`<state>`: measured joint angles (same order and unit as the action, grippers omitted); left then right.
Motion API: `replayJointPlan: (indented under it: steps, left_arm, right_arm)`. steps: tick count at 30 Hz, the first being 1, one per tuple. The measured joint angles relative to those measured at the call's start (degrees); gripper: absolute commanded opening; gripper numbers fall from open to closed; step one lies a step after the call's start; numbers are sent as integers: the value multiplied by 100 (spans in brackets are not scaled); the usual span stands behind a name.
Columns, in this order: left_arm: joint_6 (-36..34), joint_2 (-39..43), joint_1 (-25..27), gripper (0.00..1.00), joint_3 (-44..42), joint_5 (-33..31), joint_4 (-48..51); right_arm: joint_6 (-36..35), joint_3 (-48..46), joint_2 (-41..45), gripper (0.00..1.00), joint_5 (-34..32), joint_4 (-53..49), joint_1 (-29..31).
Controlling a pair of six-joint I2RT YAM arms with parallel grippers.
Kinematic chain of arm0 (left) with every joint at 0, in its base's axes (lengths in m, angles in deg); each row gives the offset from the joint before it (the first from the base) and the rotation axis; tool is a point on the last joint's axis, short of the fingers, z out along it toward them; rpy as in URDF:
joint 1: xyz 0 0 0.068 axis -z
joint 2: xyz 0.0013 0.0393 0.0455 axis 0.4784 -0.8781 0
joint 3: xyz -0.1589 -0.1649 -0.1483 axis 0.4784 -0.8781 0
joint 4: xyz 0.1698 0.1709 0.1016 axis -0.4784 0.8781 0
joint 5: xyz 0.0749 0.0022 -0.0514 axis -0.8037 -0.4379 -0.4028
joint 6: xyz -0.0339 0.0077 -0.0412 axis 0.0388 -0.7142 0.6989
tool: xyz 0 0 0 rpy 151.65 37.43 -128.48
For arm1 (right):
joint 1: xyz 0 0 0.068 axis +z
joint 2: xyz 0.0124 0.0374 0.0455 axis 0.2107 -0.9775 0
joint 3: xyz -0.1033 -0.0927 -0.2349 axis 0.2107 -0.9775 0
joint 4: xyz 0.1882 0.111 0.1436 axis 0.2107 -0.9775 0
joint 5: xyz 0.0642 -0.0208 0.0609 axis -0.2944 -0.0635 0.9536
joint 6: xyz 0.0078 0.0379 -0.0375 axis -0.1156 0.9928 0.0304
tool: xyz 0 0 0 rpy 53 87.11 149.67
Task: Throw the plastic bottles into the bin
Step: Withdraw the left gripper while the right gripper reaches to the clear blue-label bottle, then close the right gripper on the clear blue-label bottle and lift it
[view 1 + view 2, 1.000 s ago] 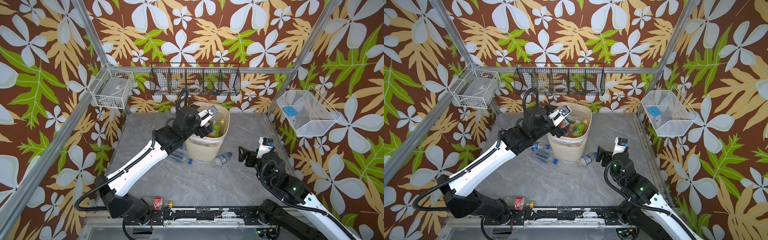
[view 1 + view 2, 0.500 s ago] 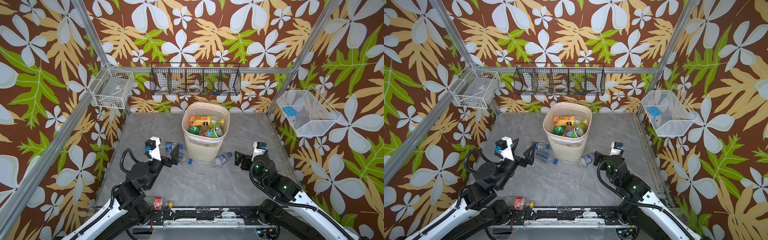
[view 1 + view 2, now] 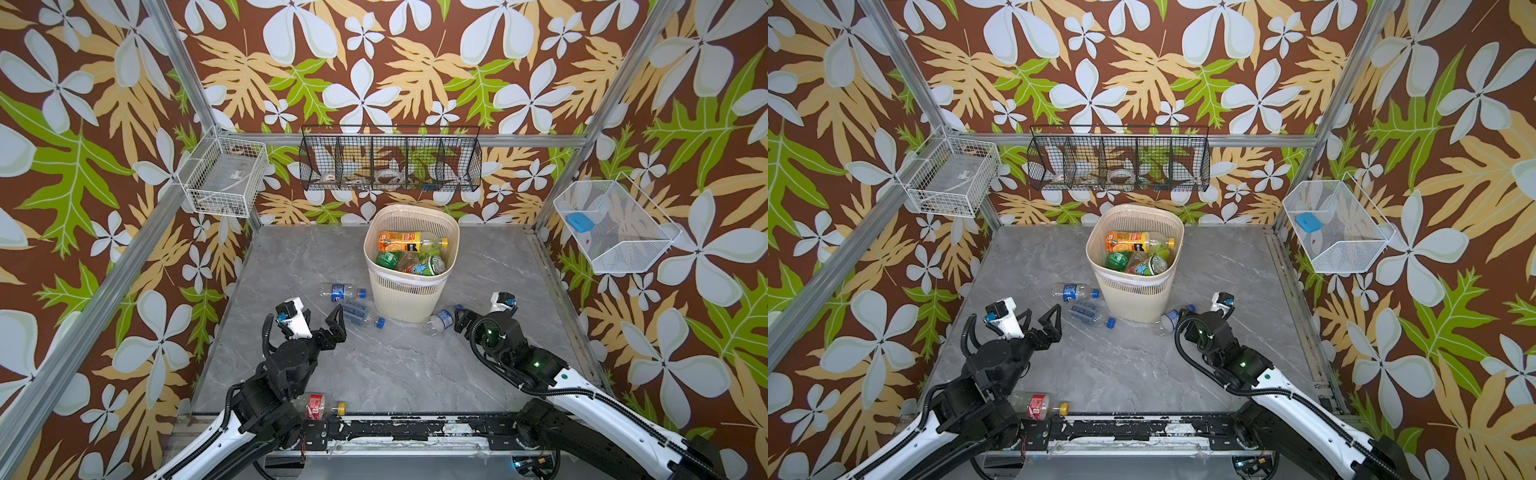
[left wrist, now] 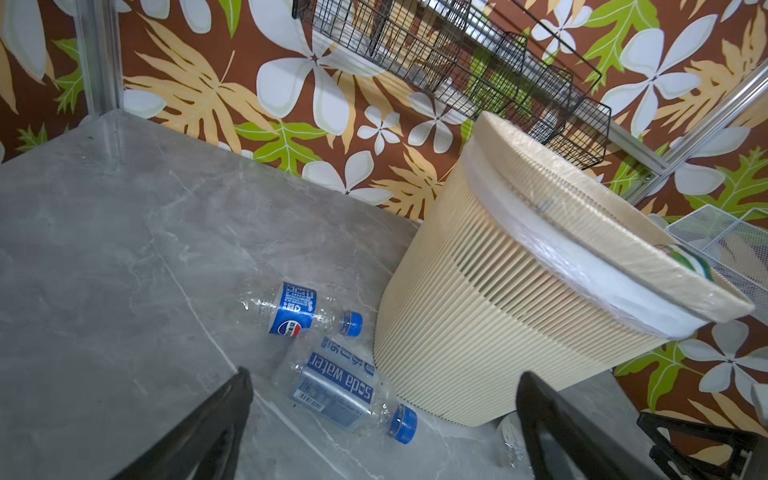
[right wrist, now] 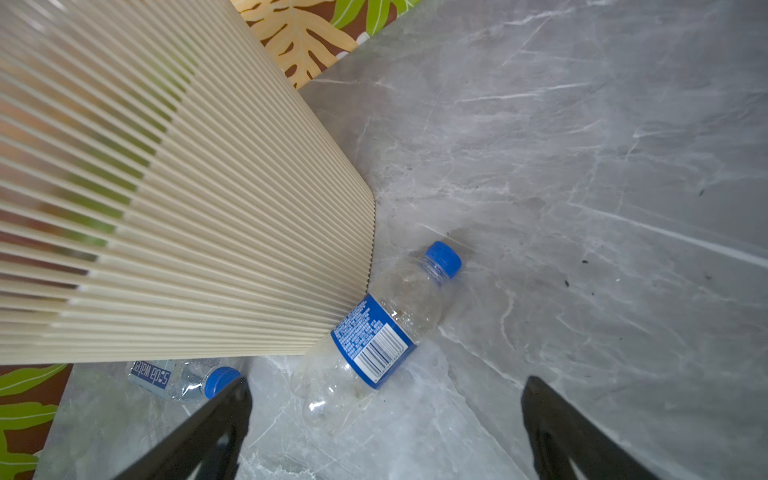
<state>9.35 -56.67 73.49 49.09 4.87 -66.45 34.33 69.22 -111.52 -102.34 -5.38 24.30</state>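
The cream ribbed bin [image 3: 409,291] [image 4: 478,311] stands mid-table with several plastic bottles in it, an orange-labelled one [image 3: 405,242] on top. On the table left of the bin lie a Pepsi bottle [image 3: 338,291] [image 4: 291,309] and a soda water bottle [image 3: 361,315] [image 4: 336,386]. My left gripper [image 3: 322,322] [image 4: 384,376] is open and empty, just short of the soda water bottle. A clear blue-labelled bottle [image 3: 442,319] [image 5: 382,328] leans against the bin's right foot. My right gripper [image 3: 473,318] [image 5: 386,383] is open and empty, close to the right of that bottle.
A red-labelled bottle [image 3: 318,407] lies at the front edge beside the left arm's base. A black wire rack [image 3: 390,162] hangs on the back wall above the bin. White wire baskets hang at the left [image 3: 226,183] and right [image 3: 615,224] walls.
My left arm has drawn back from over the bin to the front left and come down low. The orange-labelled bottle now shows on top in the bin. My right gripper has edged left toward its bottle.
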Motion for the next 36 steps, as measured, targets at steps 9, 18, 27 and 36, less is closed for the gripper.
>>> replayJointPlan:
  steps: [9, 18, 27, 36]
  left_arm:
    - [409, -50, -254, 100, -55, -35, 243]
    - [485, -289, -1364, 100, -85, 997, 240]
    - [540, -433, -1827, 100, -210, 1799, 229]
    - [535, -472, -1937, 100, -219, 2037, 229]
  right_arm:
    - [424, -177, -1036, 100, 127, 1019, -52]
    - [529, 68, -2168, 100, 439, 1563, -245]
    - [527, 391, -3110, 98, 538, 1834, -273]
    - [586, 481, -3637, 68, 629, 2057, -299]
